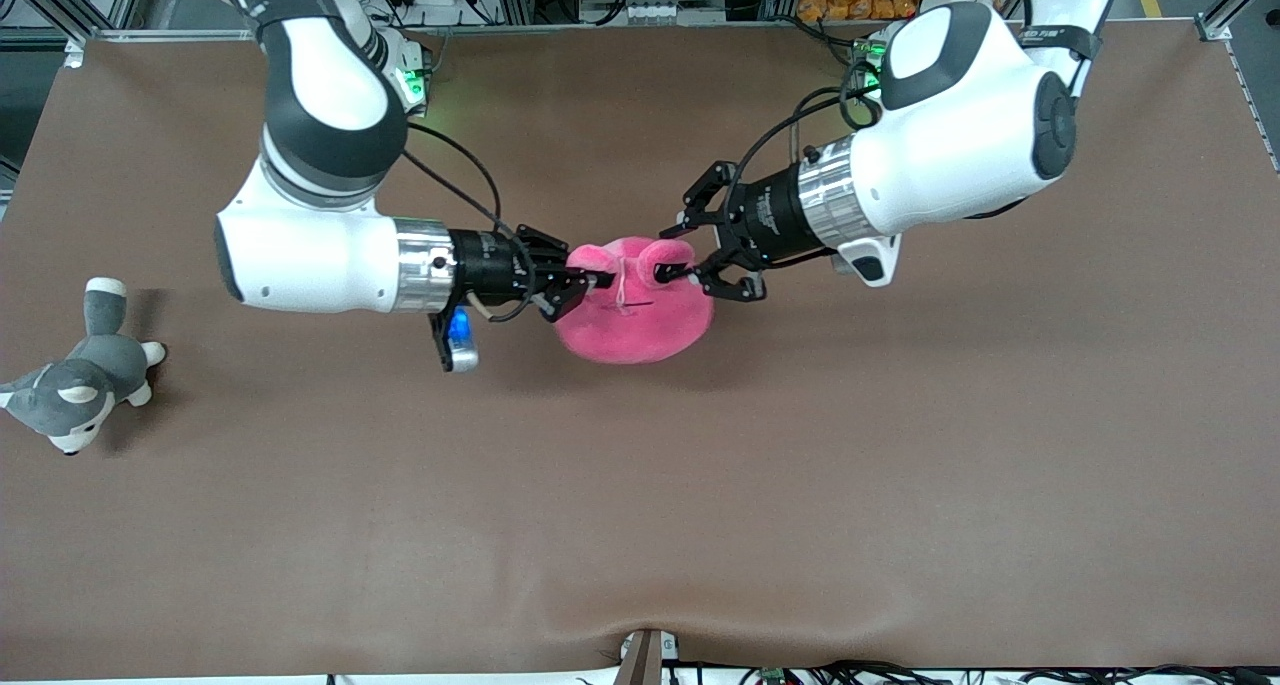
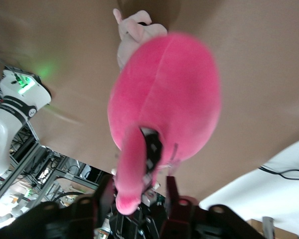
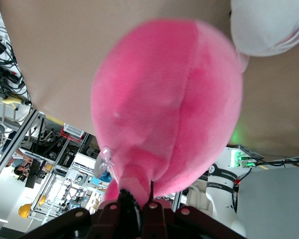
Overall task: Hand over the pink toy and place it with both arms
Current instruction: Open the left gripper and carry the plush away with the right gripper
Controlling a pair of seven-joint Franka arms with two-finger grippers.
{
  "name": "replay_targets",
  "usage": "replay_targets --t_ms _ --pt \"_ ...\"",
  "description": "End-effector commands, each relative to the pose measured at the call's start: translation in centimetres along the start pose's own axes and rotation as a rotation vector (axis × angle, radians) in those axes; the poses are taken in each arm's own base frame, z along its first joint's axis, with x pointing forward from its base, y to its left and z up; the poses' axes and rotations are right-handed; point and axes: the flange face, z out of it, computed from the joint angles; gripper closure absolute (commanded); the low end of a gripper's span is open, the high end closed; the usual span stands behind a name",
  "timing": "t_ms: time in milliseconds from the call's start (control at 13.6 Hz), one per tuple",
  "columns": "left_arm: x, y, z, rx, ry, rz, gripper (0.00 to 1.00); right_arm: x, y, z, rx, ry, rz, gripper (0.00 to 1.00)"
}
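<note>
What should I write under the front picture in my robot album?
Right gripper pinches one ear of the pink toy while the left gripper opens around the other.

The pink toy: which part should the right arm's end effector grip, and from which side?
An ear. The pink toy is a round, bulky blob, too wide for a pinch, while its ears are thin flaps. The right end effector comes level from the right arm's end, shut on one ear; the left end effector stands open at the second.

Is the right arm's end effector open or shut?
Shut: the right end effector pinches one floppy ear of the round hot-pink plush toy.
</note>
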Motion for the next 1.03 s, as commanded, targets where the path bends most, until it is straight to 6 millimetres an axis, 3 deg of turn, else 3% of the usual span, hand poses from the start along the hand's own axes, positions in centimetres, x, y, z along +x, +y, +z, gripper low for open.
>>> replay_targets --t_ms 0,294,441,661,955 --pt "0.4 1.6 -4.2 -0.029 0.024 0.041 0.0 3.4 1.1 -5.6 -0.025 -0.012 -0.043 1.0" --pt "3.7 3.7 -10.5 -0.108 0.149 0.257 0.0 9.9 5.0 -13.8 -0.11 0.0 -0.126 1.0" --pt "5.9 4.8 -11.8 -0.058 0.207 0.376 0.0 12.8 7.4 -17.5 -0.159 0.036 -0.164 1.0" --pt "8.9 5.6 -13.7 0.0 0.342 0.578 0.0 19.0 12.6 -22.2 -0.128 0.031 -0.12 1.0" --pt "11.6 5.6 -15.9 0.099 0.569 0.872 0.0 27.3 17.9 -23.9 -0.118 0.009 -0.106 1.0"
